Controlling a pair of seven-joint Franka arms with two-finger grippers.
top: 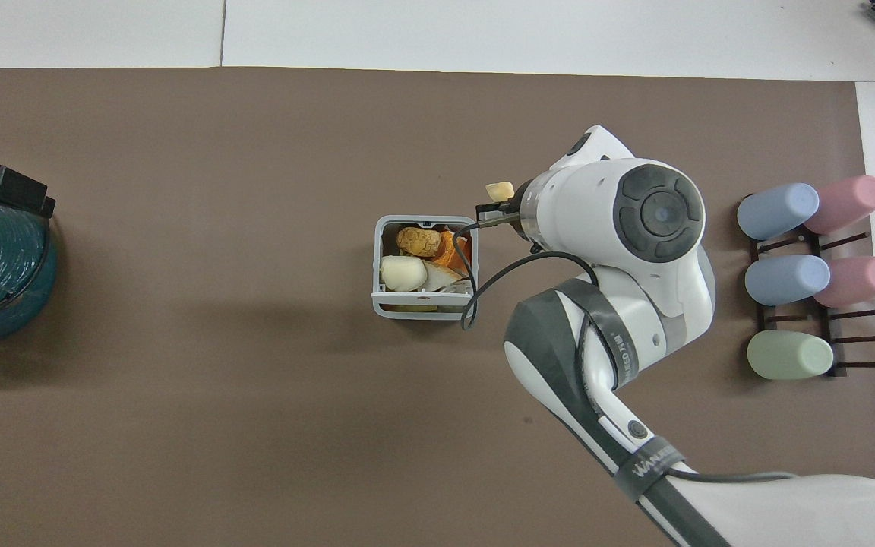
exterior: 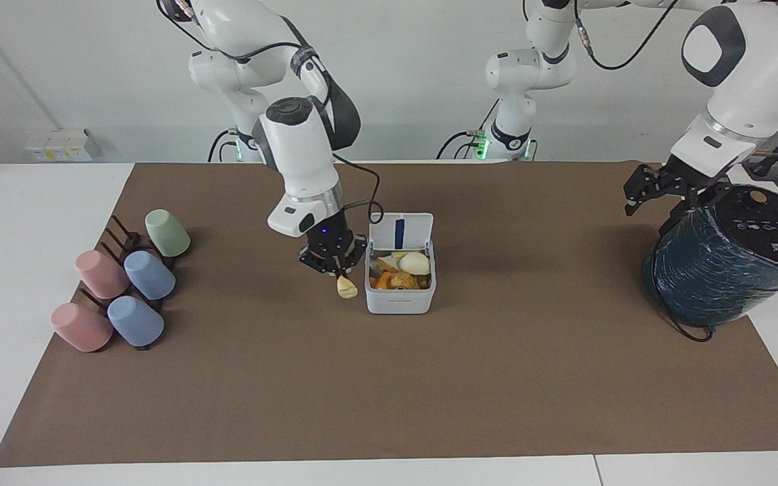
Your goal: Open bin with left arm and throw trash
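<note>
The white bin [exterior: 399,304] stands mid-mat with its lid [exterior: 400,233] upright and a blue strip showing. Inside lie food scraps, among them a cream lump [top: 401,272] and a golden-brown lump [top: 418,241]. My right gripper [exterior: 340,275] is shut on a pale yellow piece of trash [exterior: 346,288]. It hangs over the mat just beside the bin's wall toward the right arm's end. In the overhead view the trash [top: 500,190] pokes out past the right gripper [top: 492,209], beside the bin [top: 424,310]. My left gripper [exterior: 666,196] hangs open and holds nothing, over the edge of the teal cylinder.
A big dark-teal wrapped cylinder [exterior: 727,260] lies at the left arm's end of the mat, with the left gripper [top: 4,194] above it. A dark rack with several pastel cups [exterior: 125,290] sits at the right arm's end. The brown mat [exterior: 389,391] covers the table.
</note>
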